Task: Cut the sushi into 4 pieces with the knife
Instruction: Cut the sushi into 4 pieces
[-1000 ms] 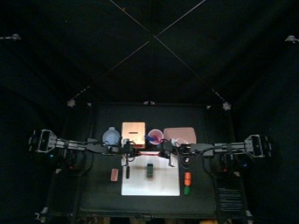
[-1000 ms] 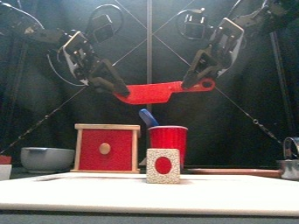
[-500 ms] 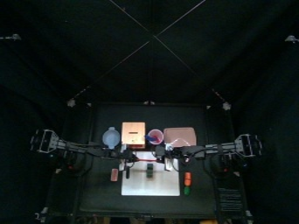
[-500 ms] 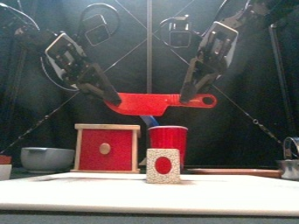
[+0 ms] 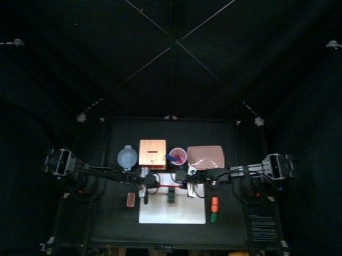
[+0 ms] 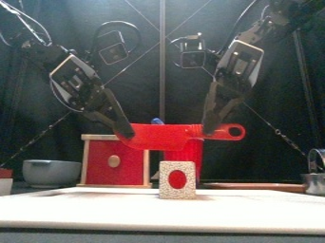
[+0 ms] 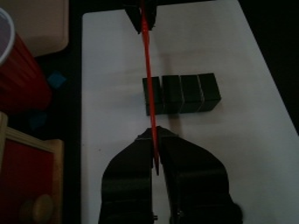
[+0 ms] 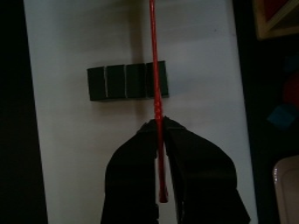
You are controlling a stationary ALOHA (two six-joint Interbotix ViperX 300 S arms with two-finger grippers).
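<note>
Red knife (image 6: 172,136), held by left gripper (image 6: 124,133) and right gripper (image 6: 211,122), over joined sushi roll (image 7: 181,94).

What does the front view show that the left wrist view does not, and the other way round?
Only the front view: the gap between the knife and the sushi roll below it, the roll's pale end face with a red centre, and a grey bowl. Only the left wrist view: the roll as a row of joined dark blocks, with the blade crossing it near one end. Both: the knife in the left gripper, the roll, the red cup and the white board.
</note>
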